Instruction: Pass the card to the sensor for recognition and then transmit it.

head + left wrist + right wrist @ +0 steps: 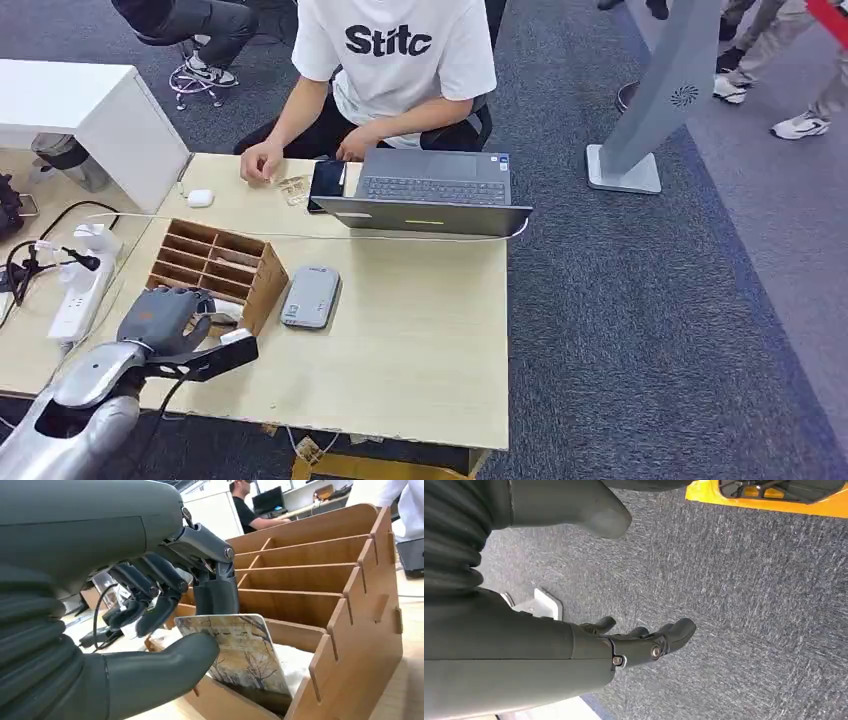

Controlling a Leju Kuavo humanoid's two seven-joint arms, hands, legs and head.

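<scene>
Fingers (220,592) of left hand (150,605) pinching picture card (245,655) in wooden rack (350,595), right hand (634,645) open, shirt (390,45) reading "Stitc"

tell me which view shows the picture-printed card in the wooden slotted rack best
The left wrist view: the picture-printed card stands close up in the wooden slotted rack, between the left hand's thumb and fingers. In the head view that hand covers it. The right wrist view looks at carpet.

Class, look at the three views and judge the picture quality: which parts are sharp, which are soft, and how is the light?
Head view: even indoor light, soft shadows, table sharp. Left wrist view: card and wooden rack in focus, left hand close and large, the person far behind soft, white glare at top right. Right wrist view: carpet texture crisp, right hand dark and slightly soft.
</scene>
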